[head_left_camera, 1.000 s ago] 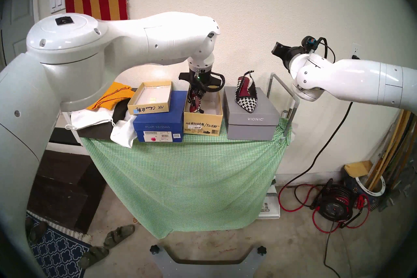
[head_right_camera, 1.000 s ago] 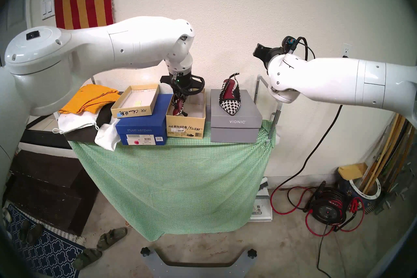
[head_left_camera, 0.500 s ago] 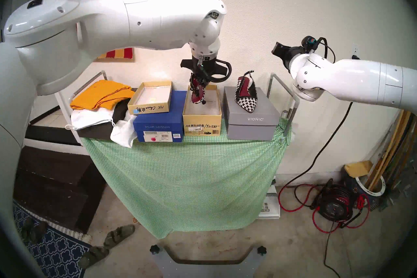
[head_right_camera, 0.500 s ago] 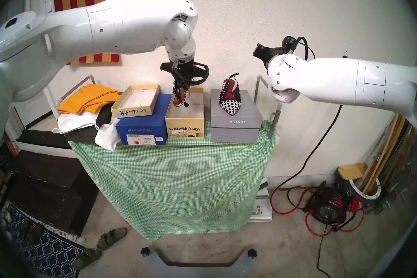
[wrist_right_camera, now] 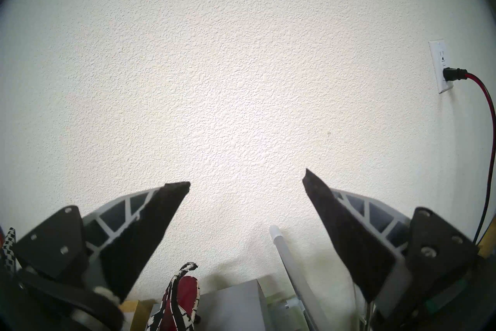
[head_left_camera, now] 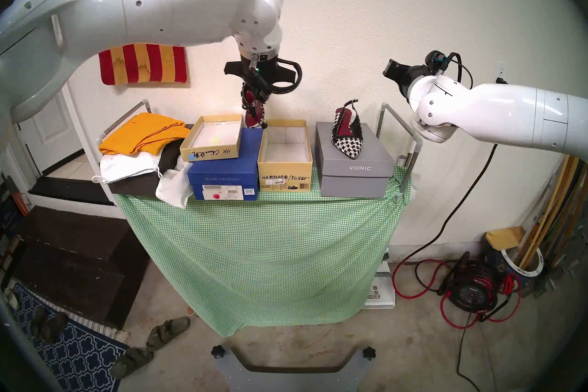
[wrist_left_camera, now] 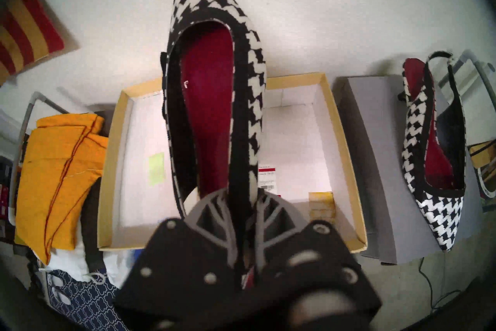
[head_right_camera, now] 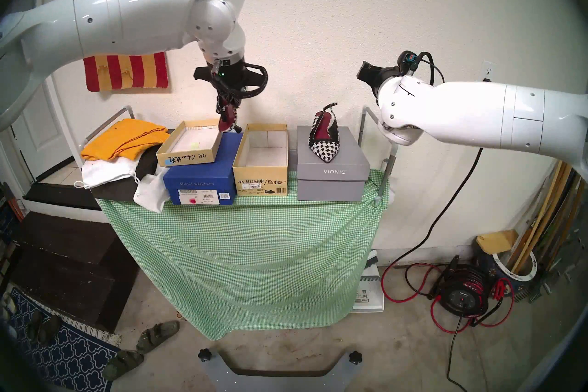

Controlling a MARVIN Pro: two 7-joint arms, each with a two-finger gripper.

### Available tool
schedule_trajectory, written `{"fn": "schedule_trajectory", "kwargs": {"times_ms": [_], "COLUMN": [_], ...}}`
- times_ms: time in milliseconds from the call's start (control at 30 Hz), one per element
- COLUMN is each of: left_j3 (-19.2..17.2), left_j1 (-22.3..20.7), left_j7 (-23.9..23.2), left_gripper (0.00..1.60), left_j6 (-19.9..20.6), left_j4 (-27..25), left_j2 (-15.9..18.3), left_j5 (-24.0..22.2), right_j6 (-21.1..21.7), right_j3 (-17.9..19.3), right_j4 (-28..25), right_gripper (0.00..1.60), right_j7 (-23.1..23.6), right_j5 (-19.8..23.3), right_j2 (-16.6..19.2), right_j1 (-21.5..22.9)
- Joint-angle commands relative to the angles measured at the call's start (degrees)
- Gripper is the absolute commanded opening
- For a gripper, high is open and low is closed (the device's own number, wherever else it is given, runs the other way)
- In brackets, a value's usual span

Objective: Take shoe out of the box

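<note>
My left gripper (head_left_camera: 254, 95) is shut on the heel end of a black-and-white houndstooth shoe (head_left_camera: 256, 116) with a red lining. The shoe hangs in the air, toe toward the wall, above the gap between the shallow lid and the box. The wrist view shows the fingers (wrist_left_camera: 214, 212) clamped on the shoe's edge (wrist_left_camera: 214, 67). The tan-yellow box (head_left_camera: 284, 179), with "HR" handwriting on its front, stands open with only its white inside showing. It also shows in the head right view (head_right_camera: 261, 181). My right gripper (wrist_right_camera: 247, 182) is open and empty, facing the wall.
A matching shoe (head_left_camera: 348, 133) sits on the grey VIONIC box (head_left_camera: 356, 171), right of the box. The shallow lid (head_left_camera: 211, 140) lies on a blue box (head_left_camera: 222, 178) on the left, near an orange cloth (head_left_camera: 143, 133). Metal rails (head_left_camera: 401, 127) edge the table.
My left arm has risen and swung left, lifting the shoe clear out of the tan-yellow box. The shoe now hangs above the lid's edge. The right arm has not moved.
</note>
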Motion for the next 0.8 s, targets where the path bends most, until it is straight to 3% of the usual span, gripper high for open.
{"fn": "schedule_trajectory", "kwargs": {"times_ms": [0, 100, 133, 167, 400, 767], "left_j3": [2.09, 2.21, 3.73, 2.87, 3.13, 3.48], "left_j1": [-3.65, -4.12, -4.66, -4.6, -4.38, 3.52], "left_j7": [1.48, 1.01, 0.83, 0.53, -2.26, -12.15], "left_gripper": [0.0, 0.0, 0.0, 0.0, 0.0, 0.0], "left_j6": [-0.59, -0.57, -0.48, -0.14, 2.15, 7.16], "left_j4": [-1.37, -2.39, -0.27, -1.49, -0.65, 10.4], "left_j2": [6.57, 9.36, 8.04, 10.14, 13.61, 8.77], "left_j5": [-1.49, -1.34, -2.16, -1.5, -0.59, 5.31], "right_j6": [-0.11, -0.09, -0.08, -0.07, -0.06, -0.02], "right_j3": [0.13, 0.19, 0.2, 0.22, 0.32, 0.47], "right_j4": [0.01, 0.01, 0.01, 0.01, 0.02, 0.02], "right_gripper": [1.6, 1.6, 1.6, 1.6, 1.6, 1.6], "right_j7": [-0.05, -0.06, -0.06, -0.06, -0.1, -0.15], "right_j5": [0.04, 0.01, 0.0, -0.01, -0.07, -0.17], "right_j2": [-0.07, -0.06, -0.05, -0.05, -0.02, 0.02], "right_j1": [0.02, -0.02, -0.03, -0.04, -0.11, -0.22]}}
